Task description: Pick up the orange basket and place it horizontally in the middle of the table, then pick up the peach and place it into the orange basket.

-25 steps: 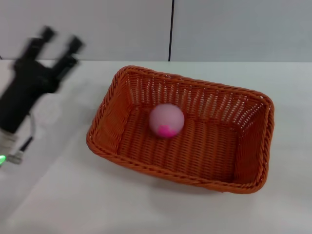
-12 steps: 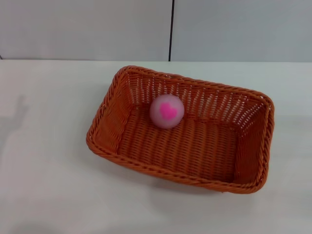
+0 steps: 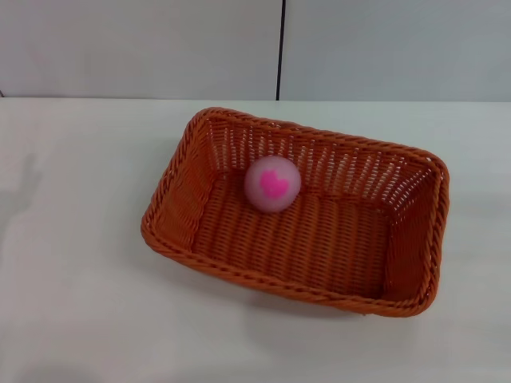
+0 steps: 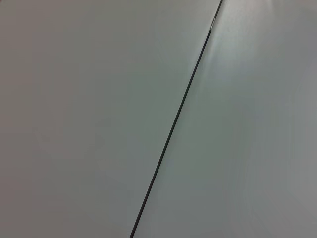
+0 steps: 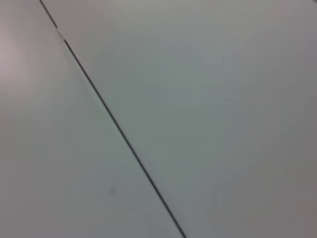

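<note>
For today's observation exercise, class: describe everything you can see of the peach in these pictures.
The peach is a small, round, pale-pink ball, smooth and plastic-looking, with a darker pink heart-shaped mark facing up toward the camera. It rests on the woven floor of the orange basket, near the far wall and left of centre. Nothing holds it; no claw is in view.

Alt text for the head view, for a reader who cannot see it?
A small round pale-pink toy peach lies inside a large rectangular orange woven basket, toward its far wall. The basket sits on a plain white table; no arm or gripper is in view.
</note>
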You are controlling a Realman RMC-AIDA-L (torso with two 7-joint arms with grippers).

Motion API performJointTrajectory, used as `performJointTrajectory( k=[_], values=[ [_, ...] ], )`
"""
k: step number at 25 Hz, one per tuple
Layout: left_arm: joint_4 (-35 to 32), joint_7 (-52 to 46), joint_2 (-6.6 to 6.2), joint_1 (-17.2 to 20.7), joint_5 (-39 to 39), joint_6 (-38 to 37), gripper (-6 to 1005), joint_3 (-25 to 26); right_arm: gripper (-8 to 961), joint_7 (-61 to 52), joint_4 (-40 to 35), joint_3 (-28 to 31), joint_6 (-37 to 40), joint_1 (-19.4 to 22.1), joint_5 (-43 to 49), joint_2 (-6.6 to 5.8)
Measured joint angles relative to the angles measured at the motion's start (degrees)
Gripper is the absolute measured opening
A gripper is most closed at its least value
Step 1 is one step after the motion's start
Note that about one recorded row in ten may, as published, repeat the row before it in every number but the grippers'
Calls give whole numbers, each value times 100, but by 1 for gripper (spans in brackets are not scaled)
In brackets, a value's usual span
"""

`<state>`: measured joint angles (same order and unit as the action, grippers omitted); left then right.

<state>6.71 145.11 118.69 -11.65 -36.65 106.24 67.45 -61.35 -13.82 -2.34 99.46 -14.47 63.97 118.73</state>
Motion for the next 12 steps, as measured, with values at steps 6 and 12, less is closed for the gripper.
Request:
performJointTrajectory(
  k=[6,12],
  values=[
    [5,-2,-1,-28,-8,8,859,7,470,10,47,170,-30,-44,0,9],
    [6,-45,-3,-27,-10,41,859,-7,470,65,119,218,-43,-52,0,10]
  ],
)
